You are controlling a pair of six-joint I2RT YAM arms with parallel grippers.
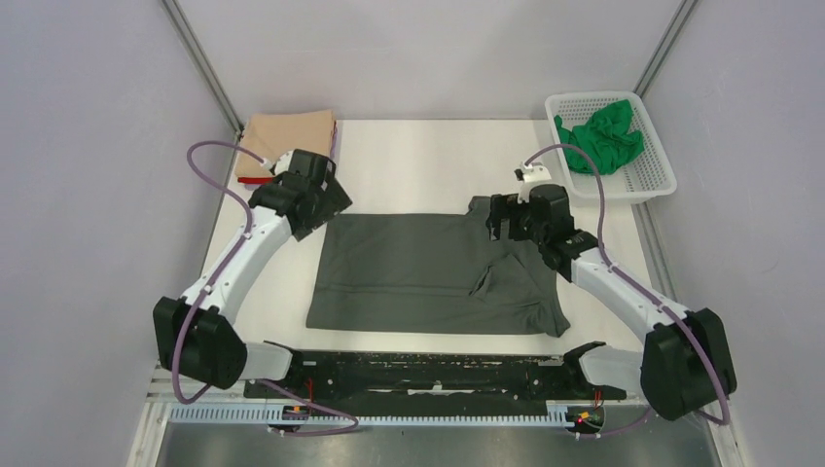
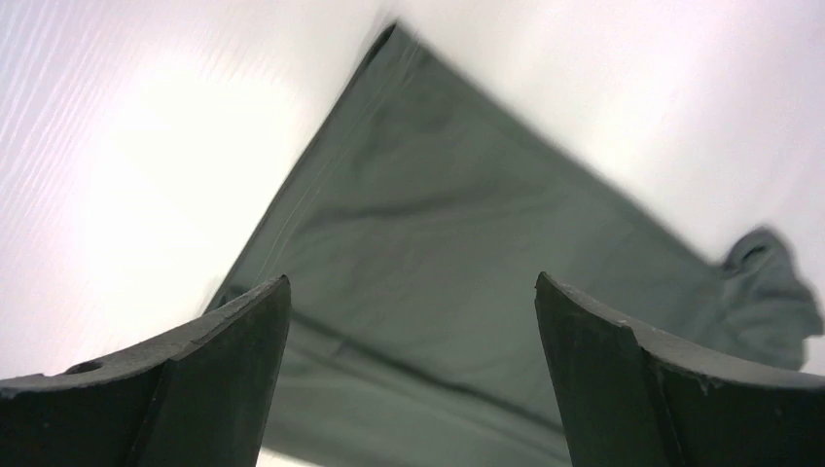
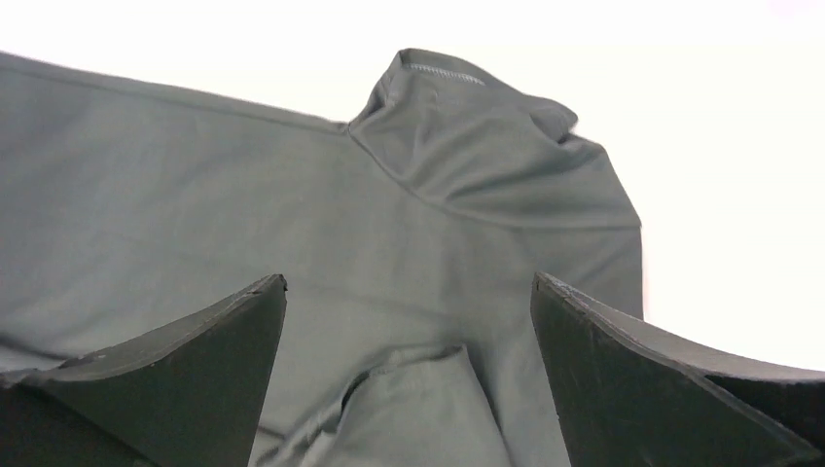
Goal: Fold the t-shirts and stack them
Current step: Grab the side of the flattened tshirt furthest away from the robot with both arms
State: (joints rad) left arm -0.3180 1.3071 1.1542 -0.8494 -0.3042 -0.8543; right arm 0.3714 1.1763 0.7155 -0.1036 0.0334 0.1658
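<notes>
**End effectors wide over the dark grey t-shirt (image 1: 428,272)**

Left end effector (image 2: 412,277) and right end effector (image 3: 409,277) hovered empty, jaws spread, at the shirt's 10 and 2 o'clock corners. It lay flat on the worktop (image 1: 418,156), a matte soft knit with 1 sleeve rumpled. Folding looked barely begun; next, each must pinch an edge. A tan t-shirt (image 1: 289,133) sat folded square at 11 o'clock; a crumpled green t-shirt (image 1: 601,136) filled the mesh basket (image 1: 654,180) at 1 o'clock.

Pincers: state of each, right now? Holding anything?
Left pincer: open, holding nothing, over the dark grey t-shirt.
Right pincer: open, holding nothing, over the same shirt's sleeve end.
</notes>
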